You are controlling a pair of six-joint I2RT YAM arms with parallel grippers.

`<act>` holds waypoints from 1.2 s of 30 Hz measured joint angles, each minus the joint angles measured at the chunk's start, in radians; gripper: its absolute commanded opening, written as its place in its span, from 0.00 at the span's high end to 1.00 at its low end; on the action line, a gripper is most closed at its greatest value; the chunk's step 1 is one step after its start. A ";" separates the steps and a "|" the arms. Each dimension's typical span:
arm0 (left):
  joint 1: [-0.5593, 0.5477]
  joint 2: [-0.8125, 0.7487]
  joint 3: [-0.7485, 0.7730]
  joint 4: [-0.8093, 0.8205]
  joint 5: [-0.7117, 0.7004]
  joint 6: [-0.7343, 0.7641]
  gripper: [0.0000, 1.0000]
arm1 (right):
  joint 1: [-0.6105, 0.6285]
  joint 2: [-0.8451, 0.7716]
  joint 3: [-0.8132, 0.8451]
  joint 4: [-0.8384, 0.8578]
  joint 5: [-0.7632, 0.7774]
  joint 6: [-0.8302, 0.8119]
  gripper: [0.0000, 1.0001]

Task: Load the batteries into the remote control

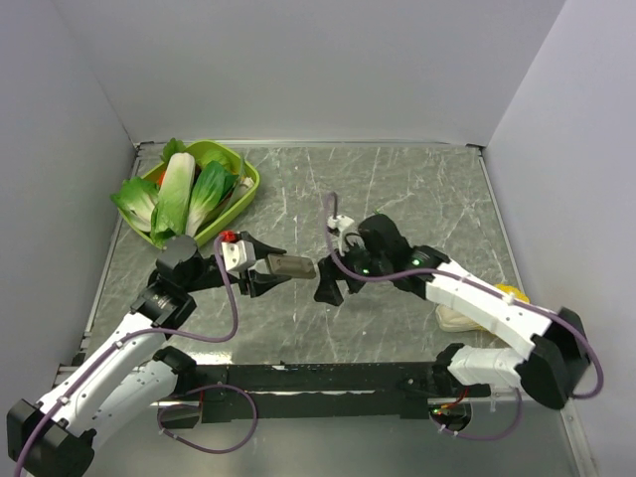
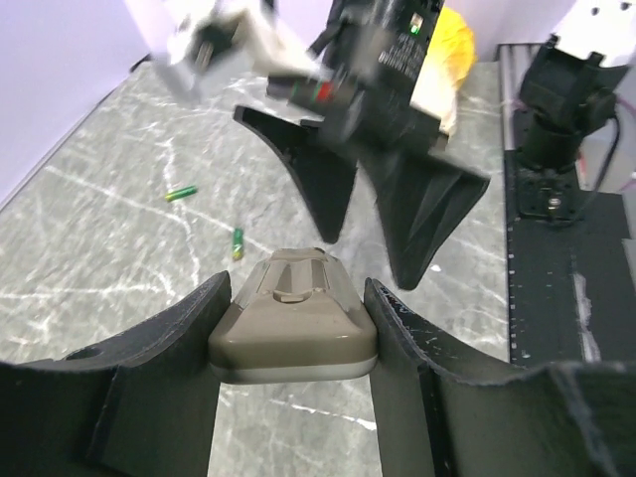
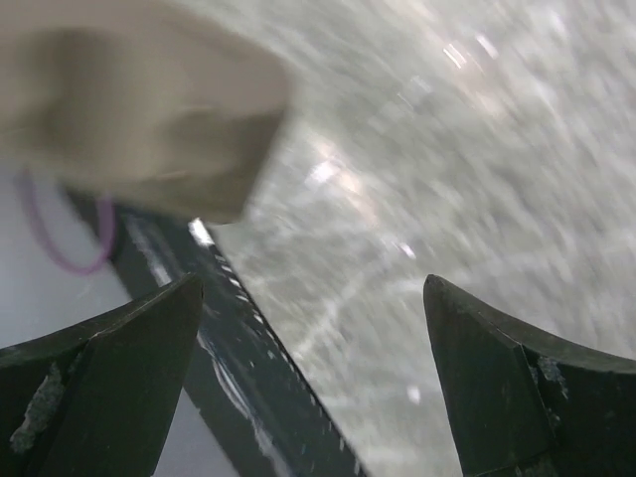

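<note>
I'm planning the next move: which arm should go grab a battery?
Probably right. The right gripper is open and empty, while the left gripper is clamped on the remote control. Both batteries lie loose on the table.

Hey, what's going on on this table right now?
The left gripper is clamped on the remote control, with its grey-brown back facing up. The right gripper is wide open just in front of the remote's free end and holds nothing. The two batteries lie loose on the table, so neither is loaded yet.
</note>
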 measured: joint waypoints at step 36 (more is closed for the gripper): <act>-0.004 0.036 -0.093 0.213 0.118 -0.201 0.16 | -0.037 0.045 0.005 0.177 -0.467 -0.640 1.00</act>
